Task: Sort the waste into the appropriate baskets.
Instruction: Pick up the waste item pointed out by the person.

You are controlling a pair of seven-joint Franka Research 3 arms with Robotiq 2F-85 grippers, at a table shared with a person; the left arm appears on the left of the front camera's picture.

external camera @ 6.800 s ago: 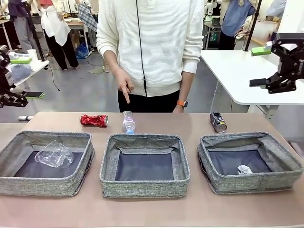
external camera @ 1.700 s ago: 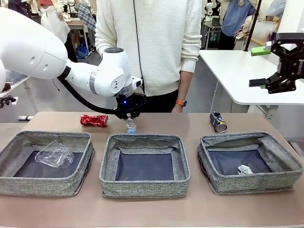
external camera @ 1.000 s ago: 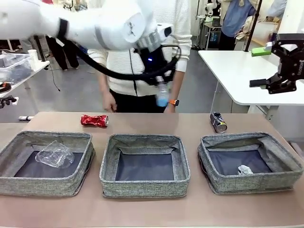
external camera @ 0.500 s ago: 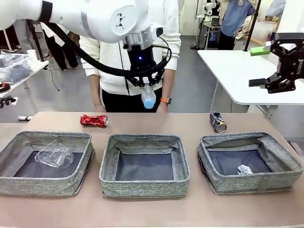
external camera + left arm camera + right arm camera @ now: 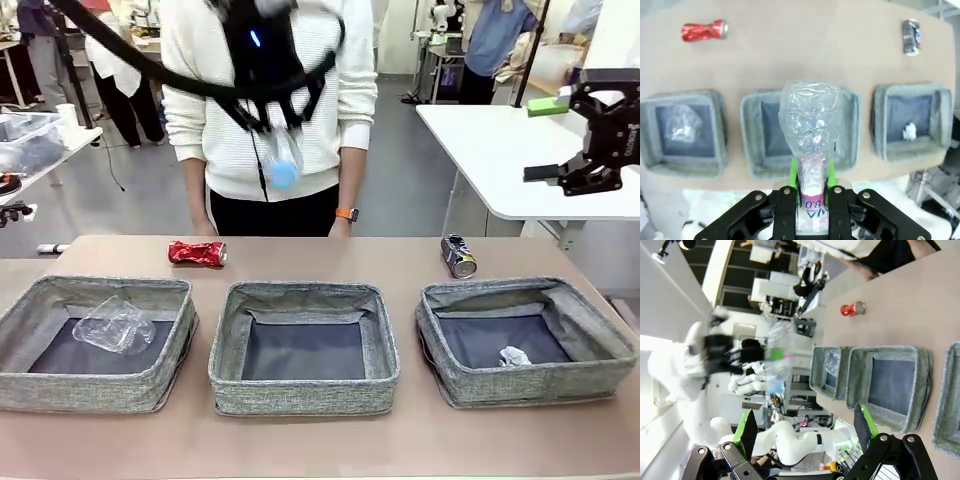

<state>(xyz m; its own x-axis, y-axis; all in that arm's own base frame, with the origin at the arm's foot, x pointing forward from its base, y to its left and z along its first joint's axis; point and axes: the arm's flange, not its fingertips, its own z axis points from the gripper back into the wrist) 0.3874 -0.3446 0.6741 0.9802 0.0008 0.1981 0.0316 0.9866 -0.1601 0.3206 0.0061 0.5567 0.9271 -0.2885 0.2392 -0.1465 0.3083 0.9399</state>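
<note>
High over the table's back edge, my left gripper (image 5: 276, 135) (image 5: 812, 172) is shut on the clear plastic bottle (image 5: 281, 158) (image 5: 811, 120), gripping its pink-labelled end, blue cap hanging down. From the left wrist view the bottle hangs over the middle basket (image 5: 300, 393) (image 5: 752, 150). The left basket (image 5: 90, 392) holds a clear plastic cup (image 5: 113, 325); the right basket (image 5: 530, 385) holds a crumpled paper ball (image 5: 514, 357). A crushed red can (image 5: 198, 253) and a dark can (image 5: 459, 256) lie on the table behind the baskets. My right gripper (image 5: 546, 140) (image 5: 805, 430) hangs open at the far right, holding nothing.
A person in a white sweater stands at the far edge, one hand (image 5: 340, 226) near the table. A white side table (image 5: 500, 150) sits behind my right gripper. Bare tabletop (image 5: 330, 440) runs in front of the baskets.
My left arm has swung in toward the middle and lifted the bottle high above the table. The right gripper has not moved.
</note>
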